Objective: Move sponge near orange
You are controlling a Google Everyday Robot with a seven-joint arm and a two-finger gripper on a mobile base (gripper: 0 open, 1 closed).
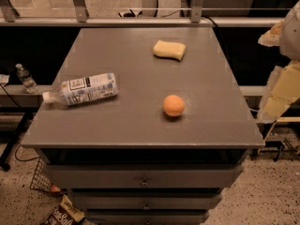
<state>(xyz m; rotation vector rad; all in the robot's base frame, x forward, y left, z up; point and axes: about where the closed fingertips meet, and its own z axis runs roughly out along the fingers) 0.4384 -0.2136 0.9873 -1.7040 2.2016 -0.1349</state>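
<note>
Far left, off the grey table (140,125) at 9 o'clock: small upright bottle (26,78) on a low ledge. On the tabletop, also at 9 o'clock from centre: plastic water bottle (79,89) on its side, cap end leftward, well apart from everything else.

Next rightward, at 1 o'clock from centre, toward the far edge: the sponge (169,49). Judged light, soft and springy. Likely to squash under a pinch rather than slip, and in no danger of breaking. Probably best taken across the short width, near the middle, pressing down a little to catch enough of the low body. Dull surface, so good friction expected. Pale yellow, flat rectangular block with rounded corners and a wavy near edge. Lying flat and slightly skewed, long side running roughly 9 to 3.

A touch further right, at 4 o'clock from centre: the orange (174,105), a small smooth ball. Sits at 6 o'clock of the sponge, clearly apart, with bare tabletop between. Likely to roll if nudged, so worth setting the sponge down beside it, not against it.

Far right, at 3 o'clock beyond the table edge: the gripper (280,90), pale yellow, off the tabletop, touching none of the items and holding nothing visible. Open or closed: open.
</note>
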